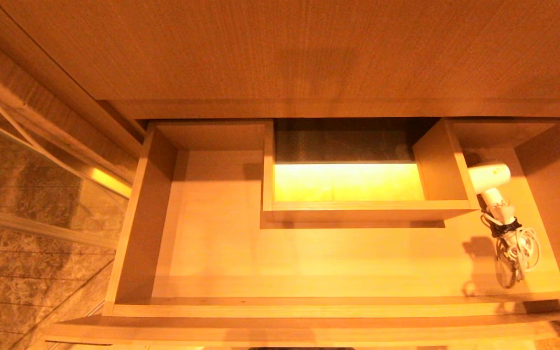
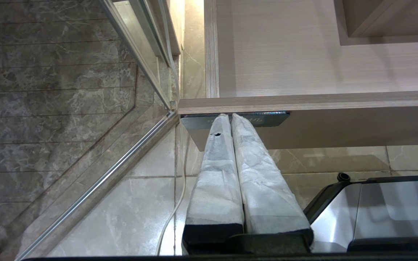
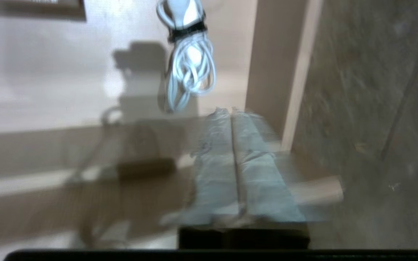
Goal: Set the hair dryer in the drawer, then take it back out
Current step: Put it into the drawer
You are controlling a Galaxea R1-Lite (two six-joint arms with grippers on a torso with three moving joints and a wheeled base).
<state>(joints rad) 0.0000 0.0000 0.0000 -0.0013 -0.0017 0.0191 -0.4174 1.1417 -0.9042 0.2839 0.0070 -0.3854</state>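
Note:
The wide light-wood drawer (image 1: 309, 309) stands pulled out. The white hair dryer (image 1: 491, 178) lies on its floor at the right end, with its coiled cord (image 1: 517, 249) strapped to the handle and pointing toward the front. Neither arm shows in the head view. In the right wrist view my right gripper (image 3: 232, 110) is shut and empty, just short of the cord bundle (image 3: 191, 69), by the drawer's front right corner. My left gripper (image 2: 229, 116) is shut and empty, parked below the drawer front (image 2: 339, 127), its tips by the dark label (image 2: 269, 119).
A boxed cut-out (image 1: 358, 210) takes up the drawer's middle rear. The wooden countertop (image 1: 285, 48) overhangs behind. A glass partition and marble wall (image 1: 27, 194) stand to the left. A white cable (image 2: 180, 181) lies on the tiled floor beside my base (image 2: 376, 210).

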